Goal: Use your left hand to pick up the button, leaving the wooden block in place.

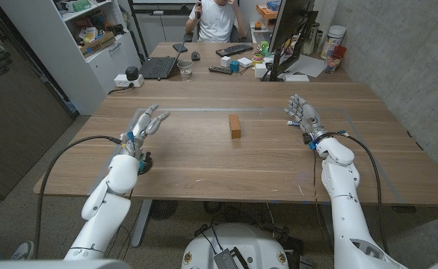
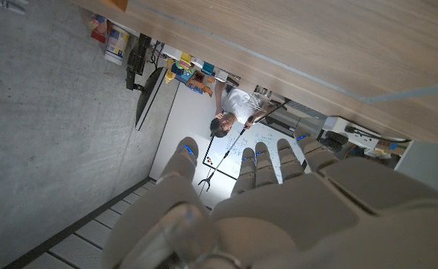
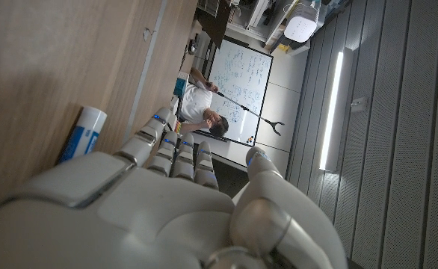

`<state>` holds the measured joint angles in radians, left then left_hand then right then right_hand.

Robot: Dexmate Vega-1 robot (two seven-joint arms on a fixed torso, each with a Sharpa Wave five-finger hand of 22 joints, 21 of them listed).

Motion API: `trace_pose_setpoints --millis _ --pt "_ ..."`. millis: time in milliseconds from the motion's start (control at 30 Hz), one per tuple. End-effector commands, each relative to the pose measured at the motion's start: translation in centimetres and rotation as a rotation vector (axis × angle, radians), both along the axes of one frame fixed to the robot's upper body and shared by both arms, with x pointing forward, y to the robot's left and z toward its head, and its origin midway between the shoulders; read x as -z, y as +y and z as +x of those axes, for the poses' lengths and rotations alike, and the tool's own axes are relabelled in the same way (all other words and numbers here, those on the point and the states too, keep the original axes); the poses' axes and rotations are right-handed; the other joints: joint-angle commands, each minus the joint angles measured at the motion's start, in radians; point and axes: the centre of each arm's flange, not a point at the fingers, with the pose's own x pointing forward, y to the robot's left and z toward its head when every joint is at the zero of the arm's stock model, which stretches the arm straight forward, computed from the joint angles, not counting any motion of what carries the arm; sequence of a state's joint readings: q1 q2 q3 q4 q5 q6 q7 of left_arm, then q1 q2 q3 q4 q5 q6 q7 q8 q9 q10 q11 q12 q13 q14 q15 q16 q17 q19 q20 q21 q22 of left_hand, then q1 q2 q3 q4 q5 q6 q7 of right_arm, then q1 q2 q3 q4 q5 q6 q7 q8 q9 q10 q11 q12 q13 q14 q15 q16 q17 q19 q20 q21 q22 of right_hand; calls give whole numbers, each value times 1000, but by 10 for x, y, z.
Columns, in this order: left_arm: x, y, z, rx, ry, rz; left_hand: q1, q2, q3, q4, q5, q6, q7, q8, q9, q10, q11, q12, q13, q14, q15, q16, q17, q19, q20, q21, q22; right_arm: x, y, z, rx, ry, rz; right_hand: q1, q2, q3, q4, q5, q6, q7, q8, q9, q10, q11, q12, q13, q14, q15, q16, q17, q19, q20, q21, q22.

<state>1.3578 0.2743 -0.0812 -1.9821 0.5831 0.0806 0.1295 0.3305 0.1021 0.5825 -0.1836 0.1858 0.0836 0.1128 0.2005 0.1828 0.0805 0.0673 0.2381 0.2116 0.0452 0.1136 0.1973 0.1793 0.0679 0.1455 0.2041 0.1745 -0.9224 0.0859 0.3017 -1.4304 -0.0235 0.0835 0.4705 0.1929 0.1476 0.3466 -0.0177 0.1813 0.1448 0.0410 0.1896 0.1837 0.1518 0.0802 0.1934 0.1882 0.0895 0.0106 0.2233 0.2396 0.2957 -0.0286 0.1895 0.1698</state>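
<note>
Button is the puzzle here; no button can be made out on the table [image 1: 294, 161], and the small dark thing [image 1: 145, 160] beside the left forearm is the arm's own wrist mount; block [image 1: 235, 125] stands mid-table, well apart from both hands. Left hand [image 1: 143, 125] hovers with fingers spread and nothing in them, right hand [image 1: 303, 116] likewise; best to find the target first, then come down on it from the left, clear of the block.

Left robot hand [image 1: 143, 127] open, fingers spread, holding nothing; right robot hand [image 1: 303, 116] open, upright.
</note>
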Motion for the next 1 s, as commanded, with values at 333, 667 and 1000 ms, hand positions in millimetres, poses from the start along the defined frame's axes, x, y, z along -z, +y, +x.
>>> trace_pose_setpoints --millis 333,667,1000 --pt "32 -28 -38 -264 -239 308 134 -75 4 -5 -8 57 -43 27 6 65 -54 27 18 94 -22 16 4 81 58 22 9 1 6 0 1 5 -5 1 -7 5 4 7 6 -6 5 4 6 -6 4 4 10 -1 5 2 9 2 5 2" --pt "62 -24 -48 -121 -167 121 130 -129 -38 20 -10 122 -64 37 9 120 -66 52 33 175 -28 36 11 149 67 40 15 1 10 2 -1 10 -10 1 -8 5 5 7 7 -7 5 4 6 -7 4 4 10 -1 5 2 8 3 5 2" --pt "98 -16 -60 -3 -107 -60 117 -144 -58 30 -14 94 -46 18 9 93 -29 43 43 165 13 27 14 171 73 45 19 1 17 4 -7 16 -22 0 -9 5 5 7 5 -8 5 4 6 -6 4 4 10 -1 4 3 8 5 5 2"
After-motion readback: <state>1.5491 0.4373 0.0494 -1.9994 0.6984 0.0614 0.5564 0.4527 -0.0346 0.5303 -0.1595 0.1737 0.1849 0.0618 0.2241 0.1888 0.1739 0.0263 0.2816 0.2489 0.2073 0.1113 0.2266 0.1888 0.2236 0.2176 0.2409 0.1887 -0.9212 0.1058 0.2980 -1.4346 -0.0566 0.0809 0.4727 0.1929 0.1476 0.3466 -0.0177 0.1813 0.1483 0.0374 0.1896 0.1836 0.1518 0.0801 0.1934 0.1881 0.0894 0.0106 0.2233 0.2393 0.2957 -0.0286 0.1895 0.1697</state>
